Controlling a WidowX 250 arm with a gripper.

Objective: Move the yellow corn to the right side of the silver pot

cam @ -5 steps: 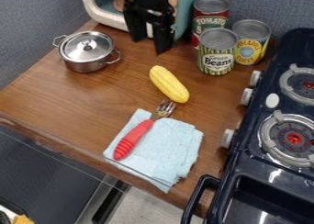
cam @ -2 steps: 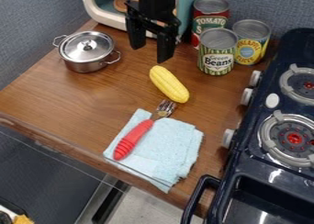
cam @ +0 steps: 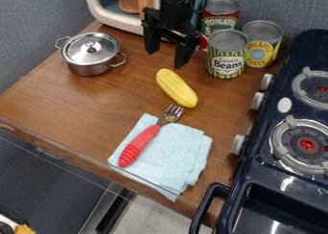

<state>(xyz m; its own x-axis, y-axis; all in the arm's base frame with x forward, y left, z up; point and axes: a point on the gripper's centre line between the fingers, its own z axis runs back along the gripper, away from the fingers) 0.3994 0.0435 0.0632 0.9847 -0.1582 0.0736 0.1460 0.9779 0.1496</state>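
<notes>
A wood-grain tabletop point(cam: 76, 101) runs up to blue-grey fabric-textured walls point(cam: 38, 27) that meet in a corner behind it. Past its front edge lie a dark grey surface point(cam: 51, 180) and a patch of pale, speckled floor point(cam: 154, 216). Soft light leaves a faint sheen on the wood.

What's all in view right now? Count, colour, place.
pot with lid: 1, silver, back left of counter
corn: 1, yellow, mid-counter, right of pot
towel: 1, light blue, front of counter
fork: 1, red handle, metal tines, lying on towel, tines past its edge
cans: 3, at back right; red tomato, green-striped beans, yellow-and-blue pineapple
toy oven-like box: 1, cream and teal, back
stove: 1, dark blue, right side, two burners in view
counter: 1, brown wood
gripper: 1, black, fingers apart, behind corn
arm: 1, black, from top edge
</notes>
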